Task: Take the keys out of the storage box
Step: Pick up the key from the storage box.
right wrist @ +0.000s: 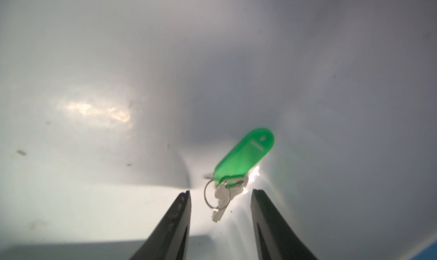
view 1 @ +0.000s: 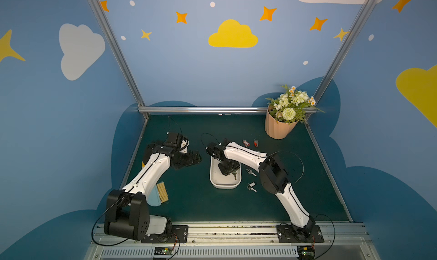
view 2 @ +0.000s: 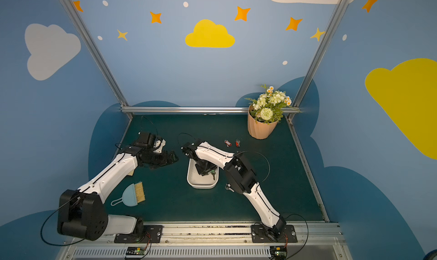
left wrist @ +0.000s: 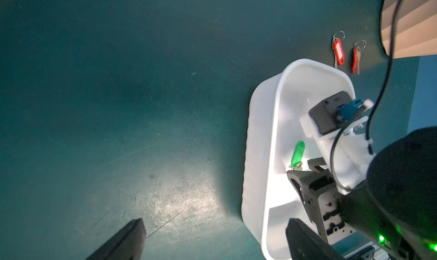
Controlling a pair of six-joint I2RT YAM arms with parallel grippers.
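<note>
1. The right gripper was down inside the shallow white plastic storage box, jaws spread and pinching nothing.
2. A silver key on a green plastic tag lay on the box floor by a corner, and its ring and blade sat between the two fingers with a gap on both sides.
3. The left gripper hung just left of the box, jaws wide apart and empty.
4. Two red-tagged keys lay out on the dark green table mat, between the box and the ribbed peach flower pot.
5. Two more small keys lay on the mat just right of the box. Couldn't tell their tag colours.
</note>
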